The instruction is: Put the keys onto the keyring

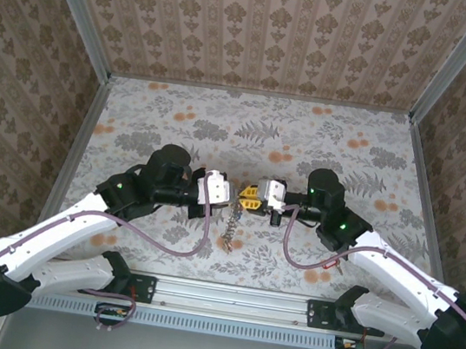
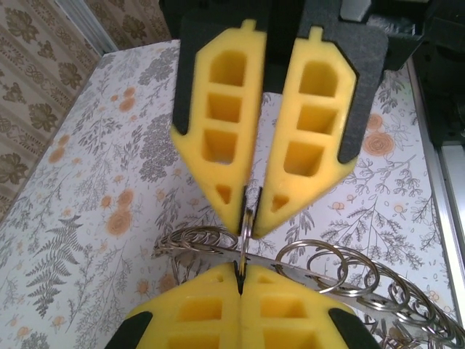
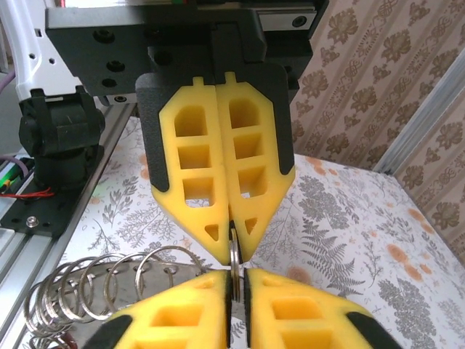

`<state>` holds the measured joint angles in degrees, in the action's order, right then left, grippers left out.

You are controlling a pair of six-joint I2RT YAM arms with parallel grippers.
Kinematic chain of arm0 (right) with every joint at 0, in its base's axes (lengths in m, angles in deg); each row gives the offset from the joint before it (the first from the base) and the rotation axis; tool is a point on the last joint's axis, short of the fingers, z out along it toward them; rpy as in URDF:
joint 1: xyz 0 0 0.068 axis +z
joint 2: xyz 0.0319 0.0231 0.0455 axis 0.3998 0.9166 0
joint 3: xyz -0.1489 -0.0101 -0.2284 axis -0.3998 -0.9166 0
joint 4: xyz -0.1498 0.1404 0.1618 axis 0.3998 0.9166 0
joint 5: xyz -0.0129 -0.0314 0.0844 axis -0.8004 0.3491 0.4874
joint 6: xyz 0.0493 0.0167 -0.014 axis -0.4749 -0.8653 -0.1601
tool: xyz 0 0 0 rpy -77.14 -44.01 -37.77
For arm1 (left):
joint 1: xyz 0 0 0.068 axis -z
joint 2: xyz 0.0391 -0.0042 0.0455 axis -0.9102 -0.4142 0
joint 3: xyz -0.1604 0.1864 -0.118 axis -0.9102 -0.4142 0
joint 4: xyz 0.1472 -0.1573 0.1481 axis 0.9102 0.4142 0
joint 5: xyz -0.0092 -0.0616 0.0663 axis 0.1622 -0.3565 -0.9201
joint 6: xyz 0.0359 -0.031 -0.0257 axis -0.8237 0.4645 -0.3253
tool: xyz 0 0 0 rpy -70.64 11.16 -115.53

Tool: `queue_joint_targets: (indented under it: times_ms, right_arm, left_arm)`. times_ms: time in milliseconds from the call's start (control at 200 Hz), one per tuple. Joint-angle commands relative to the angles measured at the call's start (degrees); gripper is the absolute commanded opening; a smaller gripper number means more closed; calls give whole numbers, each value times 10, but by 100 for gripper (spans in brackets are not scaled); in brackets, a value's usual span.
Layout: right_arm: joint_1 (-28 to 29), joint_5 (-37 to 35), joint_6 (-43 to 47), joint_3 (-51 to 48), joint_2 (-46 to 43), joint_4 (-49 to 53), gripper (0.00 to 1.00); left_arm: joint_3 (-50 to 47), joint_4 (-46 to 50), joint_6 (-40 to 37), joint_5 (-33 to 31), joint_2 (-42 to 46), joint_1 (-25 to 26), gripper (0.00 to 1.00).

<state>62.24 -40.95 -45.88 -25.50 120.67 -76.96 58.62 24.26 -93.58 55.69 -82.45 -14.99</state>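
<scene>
Top external shows the left claw [image 1: 228, 193] and right claw [image 1: 242, 197] tip to tip, the right one part open and the left one pinched shut on the keyring [image 1: 230, 227], which hangs down between them to the tabletop [image 1: 325, 144].

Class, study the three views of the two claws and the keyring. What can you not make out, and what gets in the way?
- Top view: the keyring hanging between the left claw and the right claw is too small to count its rings.
- Left wrist view: the frame edge cuts off the keyring's right end; the left claw covers its middle.
- Right wrist view: the right claw hides where the rings lead; the bottom edge cuts them off.
</scene>
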Motion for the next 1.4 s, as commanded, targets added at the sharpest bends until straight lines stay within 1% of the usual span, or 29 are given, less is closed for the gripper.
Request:
queue_joint_targets:
  times_ms: [0,75,140,185,350,460,485,540,610,715,765,825,885,940,1000,1305,1400]
  right_arm:
    - [3,-2,-10,13,6,-20,18]
    - [3,0,-11,13,7,-20,16]
    - [3,1,-11,13,7,-20,5]
    - [3,2,-13,13,5,-23,0]
    - [0,15,-48,-2,0,-87,0]
    - [-3,33,-84,-17,0,-145,0]
    - [-3,37,-87,-19,-1,-153,0]
    - [-4,42,-92,-24,-2,-168,0]
    - [-4,48,-94,-24,-4,-171,0]
    - [-5,54,-95,-24,-4,-170,0]
    - [-4,56,-94,-23,-5,-170,0]
    - [-4,57,-94,-23,-5,-168,0]
    - [-4,59,-92,-23,-4,-167,0]
    - [-4,61,-90,-23,-3,-164,0]
    - [-4,63,-82,-23,-3,-156,0]
    - [-3,66,-60,-27,-7,-144,0]
    - [-3,67,-55,-27,-7,-139,0]
  left_arm:
    - [19,-31,-11,28,1,3,0]
    - [18,-34,-11,25,0,3,0]
    - [19,-36,-12,24,0,3,0]
    - [19,-34,-13,21,0,4,0]
    - [12,-32,-17,25,16,3,0]
    - [2,-41,-11,29,25,3,8]
    - [1,-41,-9,30,25,4,12]
    - [0,-42,-5,28,25,4,19]
    - [-2,-42,-1,25,25,3,23]
    - [-3,-42,1,19,24,3,22]
    - [-2,-41,1,19,25,3,19]
    - [-2,-40,1,20,25,3,11]
    - [-1,-40,-1,21,24,3,10]
    - [0,-44,-2,21,26,3,10]
    - [-1,-52,-1,21,29,3,15]
    - [-24,-111,21,47,32,5,15]
    - [-29,-130,22,53,26,8,20]
